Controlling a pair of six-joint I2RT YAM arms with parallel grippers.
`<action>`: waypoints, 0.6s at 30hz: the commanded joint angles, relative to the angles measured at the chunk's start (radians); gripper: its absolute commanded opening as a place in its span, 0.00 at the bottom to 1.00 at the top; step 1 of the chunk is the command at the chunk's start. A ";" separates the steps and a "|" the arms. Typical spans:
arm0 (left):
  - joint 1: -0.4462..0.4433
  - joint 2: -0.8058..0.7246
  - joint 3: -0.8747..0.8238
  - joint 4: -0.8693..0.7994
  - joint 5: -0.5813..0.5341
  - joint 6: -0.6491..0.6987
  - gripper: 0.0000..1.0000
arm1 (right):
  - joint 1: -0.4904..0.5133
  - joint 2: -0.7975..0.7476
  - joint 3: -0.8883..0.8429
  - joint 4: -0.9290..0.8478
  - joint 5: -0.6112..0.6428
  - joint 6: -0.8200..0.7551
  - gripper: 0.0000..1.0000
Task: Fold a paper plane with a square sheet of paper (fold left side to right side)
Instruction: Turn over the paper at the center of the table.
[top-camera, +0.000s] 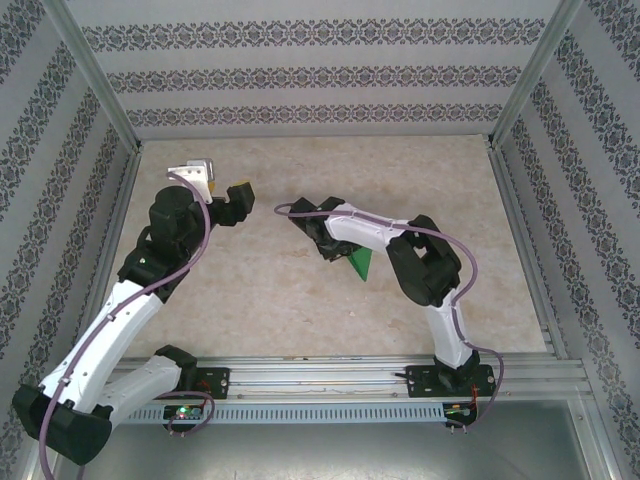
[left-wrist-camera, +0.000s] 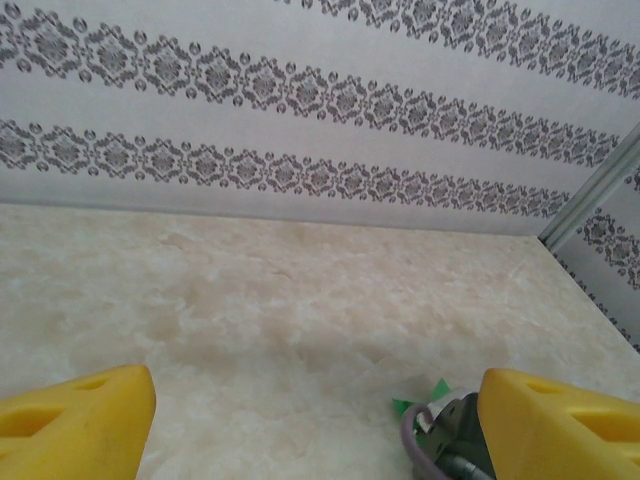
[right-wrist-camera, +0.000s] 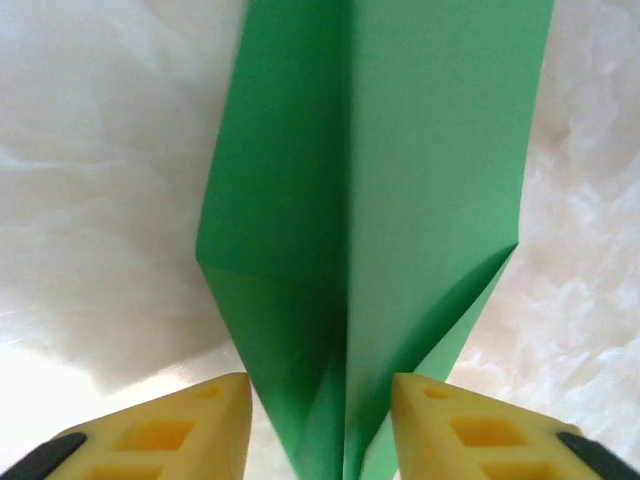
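The paper plane is a bright green pointed wedge lying on the table in the middle right, partly under my right arm. In the right wrist view the paper plane shows a centre crease and two angled wings, and its narrow end runs down between my yellow fingertips. My right gripper stands open around that narrow end, with the pads apart from the middle fold. Over the plane's far end, my right gripper points down. My left gripper hovers open at the back left, well apart from the plane. Nothing lies between the wide-set fingers of the left gripper.
The marble-look table is walled by patterned panels on three sides. A metal rail carries both arm bases at the near edge. In the left wrist view the right arm's wrist and a corner of green paper show at the lower right.
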 joint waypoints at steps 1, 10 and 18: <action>0.013 0.026 0.002 0.006 0.050 -0.046 0.84 | -0.040 -0.159 -0.062 0.051 -0.129 0.042 0.47; 0.013 0.203 -0.038 0.099 0.226 -0.224 0.77 | -0.166 -0.512 -0.354 0.296 -0.325 0.065 0.64; -0.034 0.482 -0.041 0.243 0.427 -0.403 0.67 | -0.326 -0.797 -0.651 0.596 -0.460 0.131 0.85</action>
